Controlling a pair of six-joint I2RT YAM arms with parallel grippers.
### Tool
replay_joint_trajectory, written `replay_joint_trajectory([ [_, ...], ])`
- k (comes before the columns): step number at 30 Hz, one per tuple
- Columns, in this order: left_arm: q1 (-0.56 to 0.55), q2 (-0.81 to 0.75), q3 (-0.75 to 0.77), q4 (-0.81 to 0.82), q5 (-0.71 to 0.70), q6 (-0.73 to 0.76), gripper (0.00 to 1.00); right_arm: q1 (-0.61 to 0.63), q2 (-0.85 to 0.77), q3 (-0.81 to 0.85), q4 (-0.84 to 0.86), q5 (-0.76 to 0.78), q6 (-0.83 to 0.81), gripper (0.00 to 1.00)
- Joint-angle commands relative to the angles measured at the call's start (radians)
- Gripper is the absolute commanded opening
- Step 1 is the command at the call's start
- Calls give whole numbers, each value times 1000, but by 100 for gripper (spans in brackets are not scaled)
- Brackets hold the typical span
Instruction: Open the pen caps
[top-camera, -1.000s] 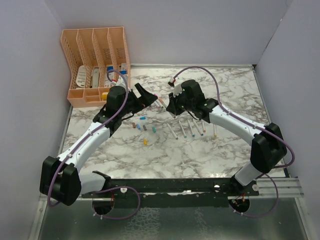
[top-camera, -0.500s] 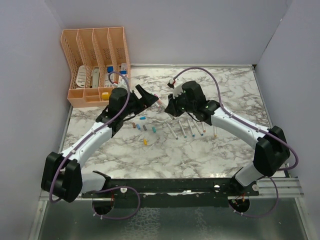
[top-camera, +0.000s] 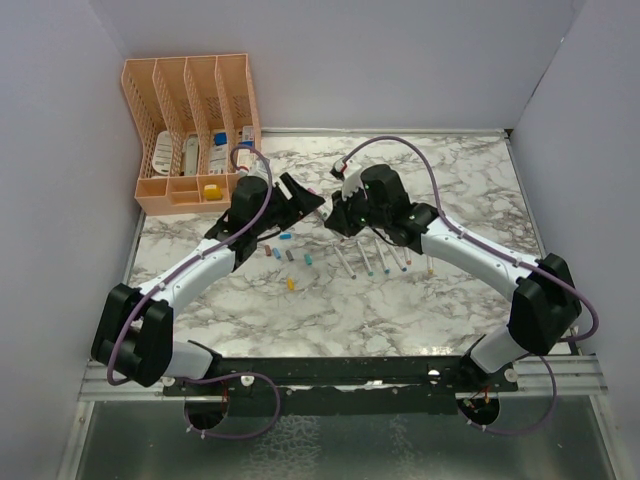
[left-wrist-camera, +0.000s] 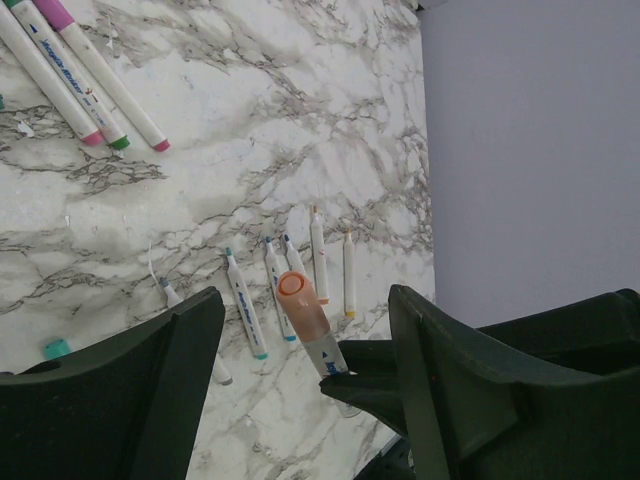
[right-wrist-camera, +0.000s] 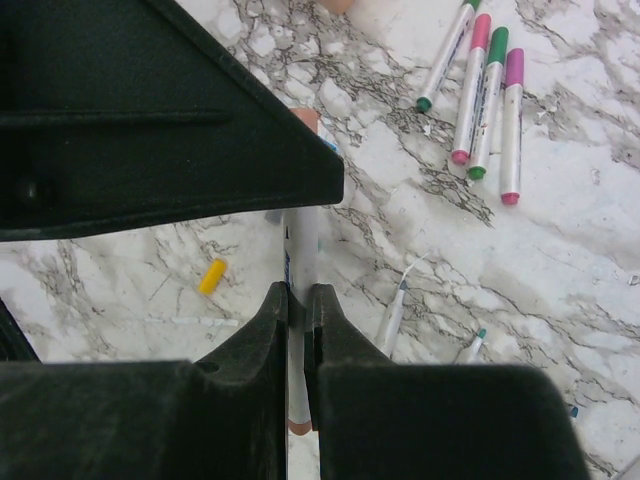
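Note:
My right gripper (right-wrist-camera: 297, 300) is shut on a white-grey pen (right-wrist-camera: 301, 250) and holds it above the table. The pen's peach cap (left-wrist-camera: 297, 302) is on and points toward my left gripper (left-wrist-camera: 300, 345). The left gripper is open, with its fingers (left-wrist-camera: 130, 385) on either side of the cap and not touching it. In the top view both grippers meet mid-table, left (top-camera: 303, 200) and right (top-camera: 338, 214). Several loose pen caps (top-camera: 288, 254), one of them yellow (right-wrist-camera: 211, 276), lie on the marble. A row of uncapped pens (top-camera: 378, 258) lies beside them.
Several capped pens (right-wrist-camera: 485, 95) lie on the marble beyond the grippers, also in the left wrist view (left-wrist-camera: 75, 75). A peach organiser (top-camera: 190, 130) stands at the back left. White walls close in the table on the left, back and right.
My left gripper has moved right toward the right gripper, so its open jaws now straddle the pen's cap. The right gripper has shifted slightly up and left with the pen.

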Motion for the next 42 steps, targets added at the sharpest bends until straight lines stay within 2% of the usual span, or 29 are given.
replay_joint_trajectory([
  [1,-4,5,20,56,21,-7,66,16,-29,2,40,-33,-11,2],
  [8,-4,9,12,77,26,-14,48,25,-34,-6,43,-37,-14,1],
  [22,-5,14,1,91,42,-15,31,33,-44,-9,56,-32,-19,1],
  [24,-5,13,1,94,46,-16,21,33,-44,-6,56,-30,-19,1],
  [26,-6,13,-1,99,51,-14,4,33,-46,-8,54,-26,-19,1],
  [27,-5,13,0,100,53,-13,0,33,-47,-10,54,-22,-19,1],
  [29,-5,12,-2,100,55,-12,0,33,-53,-15,57,-11,-18,2],
  [30,-5,12,-1,100,56,-13,0,33,-55,-15,55,-2,-16,9],
  [32,-5,8,-1,97,56,-11,0,33,-58,-17,53,8,-14,43],
  [33,-5,7,-2,95,58,-9,0,33,-56,-16,50,11,-15,54],
  [37,-5,-1,4,91,65,-5,0,33,-51,-18,48,15,-10,67],
  [42,-12,-9,19,90,69,-3,0,34,-19,2,48,-9,-9,66],
])
